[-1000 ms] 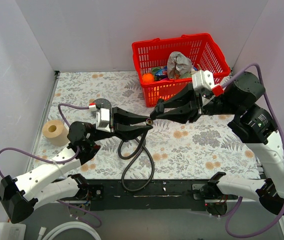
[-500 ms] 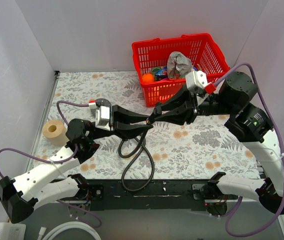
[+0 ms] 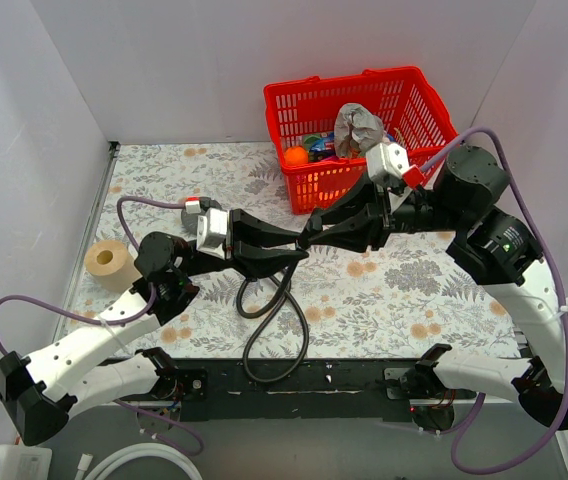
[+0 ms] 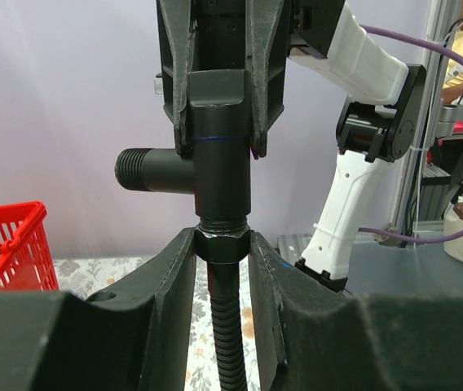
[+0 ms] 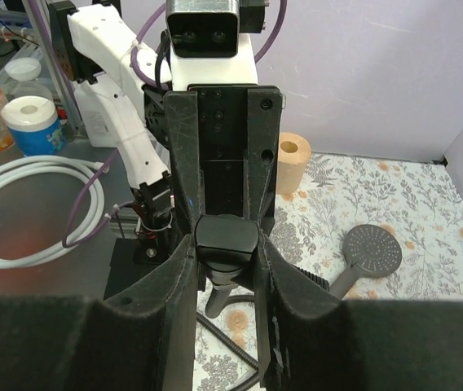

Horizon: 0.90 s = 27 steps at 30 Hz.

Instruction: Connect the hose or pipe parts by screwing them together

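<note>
Arms meet in the air over the middle of the table (image 3: 384, 290). The left claw (image 3: 292, 247) is shut tight on the nut (image 4: 222, 244) at the end of the black hose (image 3: 276, 345). The right claw (image 3: 316, 228) is clamped on a black pipe piece (image 4: 219, 163) shaped like a T. The two claws point at each other, tip to tip.

In the left wrist view the nut sits right against the threaded end of the pipe piece, and a bit of thread shows between them. Another threaded stub sticks out of the side of the pipe piece.

The rest of the hose hangs down from the left claw and lies in a loop on the table, close to the near edge. The shower head (image 5: 372, 252) lies flat on the table toward the far edge, left of the middle, well apart from both claws.

Since a second ago both arms have leaned in a little. The right wrist has slid left, and the left wrist has gone up and a bit to the right. The spot where the claws meet has hardly moved. Both grips are the same as before, and the hose loop lies where it did.

The red basket (image 3: 364, 120) sits in the far right corner and the tape roll (image 3: 109, 262) by the left edge, both unmoved.
</note>
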### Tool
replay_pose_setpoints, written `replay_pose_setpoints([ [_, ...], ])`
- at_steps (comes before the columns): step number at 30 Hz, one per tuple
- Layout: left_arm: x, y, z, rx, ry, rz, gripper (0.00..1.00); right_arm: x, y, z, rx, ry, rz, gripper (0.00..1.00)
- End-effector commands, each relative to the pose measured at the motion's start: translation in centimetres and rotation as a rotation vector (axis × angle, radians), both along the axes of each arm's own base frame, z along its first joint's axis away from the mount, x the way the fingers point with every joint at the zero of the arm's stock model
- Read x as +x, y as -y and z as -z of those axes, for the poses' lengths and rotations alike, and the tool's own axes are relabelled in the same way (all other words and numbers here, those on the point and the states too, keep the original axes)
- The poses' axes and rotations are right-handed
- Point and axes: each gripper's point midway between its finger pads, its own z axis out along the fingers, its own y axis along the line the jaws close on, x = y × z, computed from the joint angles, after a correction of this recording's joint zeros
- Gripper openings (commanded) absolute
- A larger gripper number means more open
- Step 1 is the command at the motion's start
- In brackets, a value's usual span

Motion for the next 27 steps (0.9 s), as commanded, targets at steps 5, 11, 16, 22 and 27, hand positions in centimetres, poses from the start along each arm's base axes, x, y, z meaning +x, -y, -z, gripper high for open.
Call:
replay_pose_setpoints([
  [5,-0.1,-0.5,-2.2,-0.038,0.053,-0.015,0.00,0.0,-0.1,1.1,-0.022,-0.029,0.011,0.01],
  [11,0.2,-0.6,-2.5,-0.043,0.070,-0.039,0.00,0.8,0.0,2.9,-0.088,-0.072,0.055,0.01],
  [16,0.9,-0.6,-2.8,-0.036,0.059,-0.075,0.00,2.0,0.2,4.4,-0.118,-0.088,0.132,0.01],
  [22,2.0,-1.1,-3.8,-0.079,0.043,-0.145,0.00,3.2,0.4,5.3,-0.113,-0.101,0.209,0.01],
  [27,2.6,-1.4,-4.0,-0.095,0.039,-0.185,0.00,3.8,0.7,6.0,-0.113,-0.117,0.262,0.01],
])
